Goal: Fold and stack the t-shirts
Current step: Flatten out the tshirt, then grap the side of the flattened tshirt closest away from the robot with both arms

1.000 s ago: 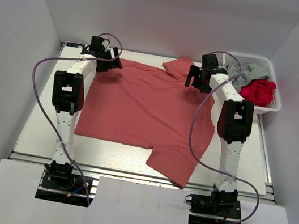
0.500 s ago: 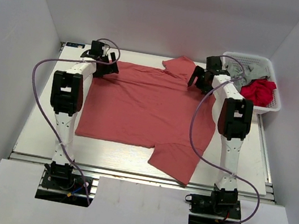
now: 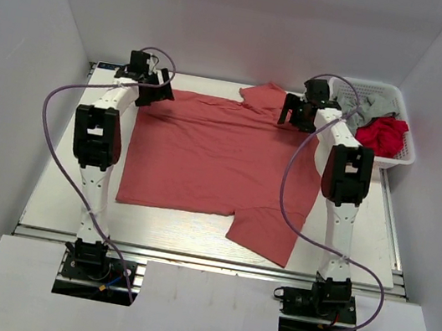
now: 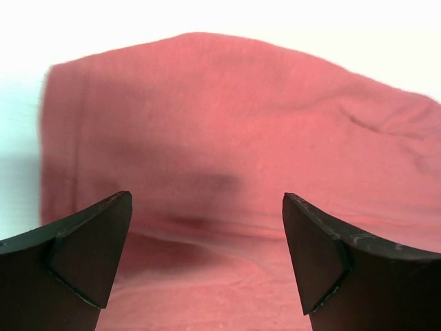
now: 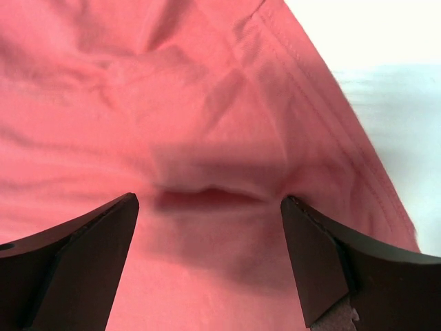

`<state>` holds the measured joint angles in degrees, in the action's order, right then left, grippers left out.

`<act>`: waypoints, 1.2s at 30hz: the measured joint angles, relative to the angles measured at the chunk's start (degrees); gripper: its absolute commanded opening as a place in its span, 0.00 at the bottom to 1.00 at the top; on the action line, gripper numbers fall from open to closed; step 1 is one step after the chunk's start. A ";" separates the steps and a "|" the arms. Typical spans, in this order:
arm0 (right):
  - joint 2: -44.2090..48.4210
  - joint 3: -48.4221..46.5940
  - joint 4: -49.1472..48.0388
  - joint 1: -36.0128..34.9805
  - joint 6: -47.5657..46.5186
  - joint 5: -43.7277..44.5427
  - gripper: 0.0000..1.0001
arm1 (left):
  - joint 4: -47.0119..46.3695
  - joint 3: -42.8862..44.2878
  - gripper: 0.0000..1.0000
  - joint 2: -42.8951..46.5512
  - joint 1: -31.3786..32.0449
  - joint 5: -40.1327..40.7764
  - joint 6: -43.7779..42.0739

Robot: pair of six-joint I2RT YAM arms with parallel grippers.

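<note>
Salmon-red shirt (image 3: 222,157) lies flat; its far edge runs from the left gripper (image 4: 207,207) to the right gripper (image 5: 210,207), cloth just beneath both pairs of wide, empty fingers.

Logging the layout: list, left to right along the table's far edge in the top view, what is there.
left claw → right claw → grey t-shirt → brighter red t-shirt, the last two lying in the basket.

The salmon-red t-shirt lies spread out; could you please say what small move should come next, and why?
Likely lower and close both: the left tool and right tool hang open over the salmon-red t-shirt, at its far edge, holding nothing; it lies unfolded.
</note>
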<state>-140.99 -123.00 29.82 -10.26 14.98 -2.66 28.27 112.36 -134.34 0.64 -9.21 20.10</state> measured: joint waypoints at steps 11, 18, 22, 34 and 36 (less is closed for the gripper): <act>35.78 31.89 -2.49 -4.81 -1.60 8.17 0.90 | 14.51 -23.37 1.00 27.12 0.20 10.91 7.04; 59.17 59.52 -0.61 -6.91 4.15 10.49 0.90 | 24.94 -55.91 1.00 57.70 -0.04 16.70 15.56; 67.43 68.15 4.37 -9.66 7.41 10.38 0.90 | 29.40 -65.94 0.87 69.53 -0.07 18.60 19.74; 83.62 82.38 12.90 -18.84 17.55 7.63 0.90 | 19.54 -75.84 0.75 73.75 -0.07 20.22 23.28; 84.15 83.30 13.49 -20.35 19.08 7.02 0.90 | 16.98 -76.46 0.68 71.78 -0.07 20.28 23.41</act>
<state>-56.84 -39.70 43.31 -30.61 34.06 4.36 45.25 35.90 -62.57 0.58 11.07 43.51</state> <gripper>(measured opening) 0.897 0.757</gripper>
